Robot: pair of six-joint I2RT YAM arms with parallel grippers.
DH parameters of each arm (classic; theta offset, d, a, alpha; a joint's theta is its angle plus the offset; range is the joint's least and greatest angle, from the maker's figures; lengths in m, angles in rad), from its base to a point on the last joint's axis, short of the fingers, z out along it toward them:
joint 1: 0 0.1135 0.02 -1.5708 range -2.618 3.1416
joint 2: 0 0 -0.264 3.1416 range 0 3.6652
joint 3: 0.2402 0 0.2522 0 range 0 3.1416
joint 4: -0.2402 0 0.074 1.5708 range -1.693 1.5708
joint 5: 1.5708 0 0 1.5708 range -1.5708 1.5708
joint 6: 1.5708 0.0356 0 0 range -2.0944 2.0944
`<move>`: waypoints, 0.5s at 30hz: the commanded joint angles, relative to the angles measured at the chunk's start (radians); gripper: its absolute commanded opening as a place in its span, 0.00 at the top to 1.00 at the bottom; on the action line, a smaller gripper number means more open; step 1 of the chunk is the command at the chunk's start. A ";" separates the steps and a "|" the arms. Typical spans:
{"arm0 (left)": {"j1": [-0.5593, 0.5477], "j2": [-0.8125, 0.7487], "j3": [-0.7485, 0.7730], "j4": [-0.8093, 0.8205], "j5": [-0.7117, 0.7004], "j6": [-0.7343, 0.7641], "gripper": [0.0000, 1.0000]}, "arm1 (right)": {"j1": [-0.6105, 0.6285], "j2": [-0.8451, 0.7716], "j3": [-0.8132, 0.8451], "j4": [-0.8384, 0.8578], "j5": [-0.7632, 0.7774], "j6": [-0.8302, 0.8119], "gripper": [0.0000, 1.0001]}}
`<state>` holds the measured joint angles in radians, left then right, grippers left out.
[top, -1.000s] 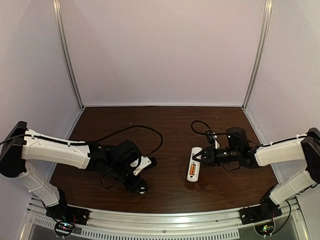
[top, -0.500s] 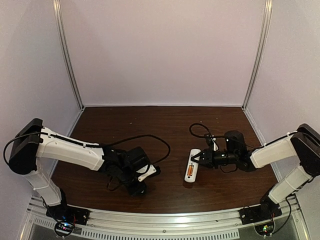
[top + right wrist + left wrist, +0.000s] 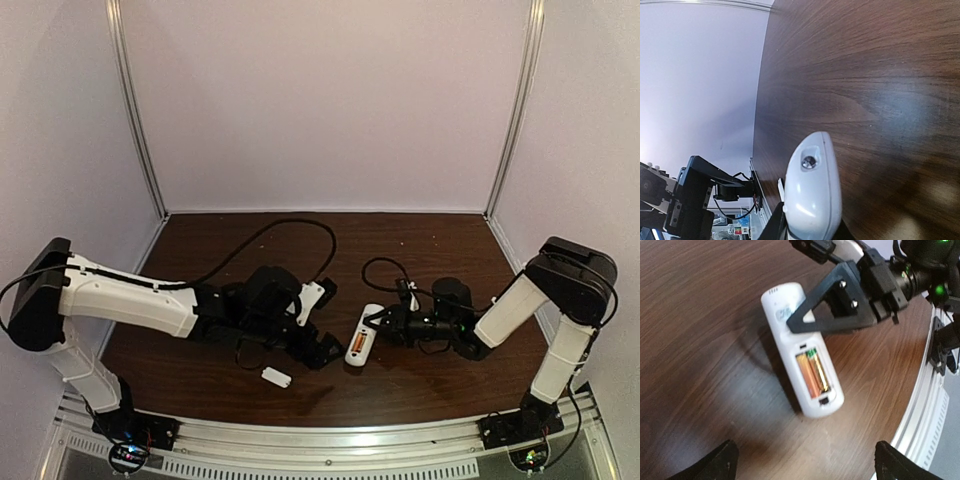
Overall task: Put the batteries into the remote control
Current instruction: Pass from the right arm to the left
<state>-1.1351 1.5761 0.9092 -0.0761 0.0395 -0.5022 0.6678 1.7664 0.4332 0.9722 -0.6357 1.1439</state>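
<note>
The white remote control [image 3: 357,345] is held back-up just above the dark wood table, its compartment uncovered. Both batteries [image 3: 812,374], one orange and one golden, sit side by side inside it. My right gripper [image 3: 380,322] is shut on the remote's far end; its black fingers [image 3: 835,305] cross the remote in the left wrist view. In the right wrist view the remote's rounded end [image 3: 812,190] sticks out from the gripper [image 3: 812,232]. My left gripper [image 3: 807,465] stands open just short of the remote's near end, fingertips wide apart, nothing between them.
A small plain white cover piece [image 3: 274,377] lies on the table near the front edge, left of the remote. A metal rail [image 3: 330,440] runs along the near edge. Black cables [image 3: 290,235] loop over the table behind both arms.
My left arm has swung right, up to the remote, and its jaws have opened wide. The right gripper has shifted the remote leftward. The cover piece now lies uncovered on the table.
</note>
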 commanded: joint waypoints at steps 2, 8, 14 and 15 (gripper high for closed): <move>-0.009 0.167 0.124 0.130 -0.014 -0.110 0.03 | 0.039 0.008 0.003 0.144 0.085 0.074 0.92; -0.009 0.256 0.207 0.109 -0.008 -0.126 0.03 | 0.061 0.021 0.013 0.152 0.105 0.076 0.92; -0.009 0.326 0.274 0.036 -0.015 -0.136 0.12 | 0.077 0.032 0.016 0.190 0.105 0.094 0.91; -0.009 0.332 0.284 0.032 -0.018 -0.134 0.15 | 0.079 0.030 0.015 0.188 0.108 0.092 0.90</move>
<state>-1.1400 1.8801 1.1481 -0.0174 0.0338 -0.6235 0.7319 1.7874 0.4347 1.0992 -0.5526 1.2243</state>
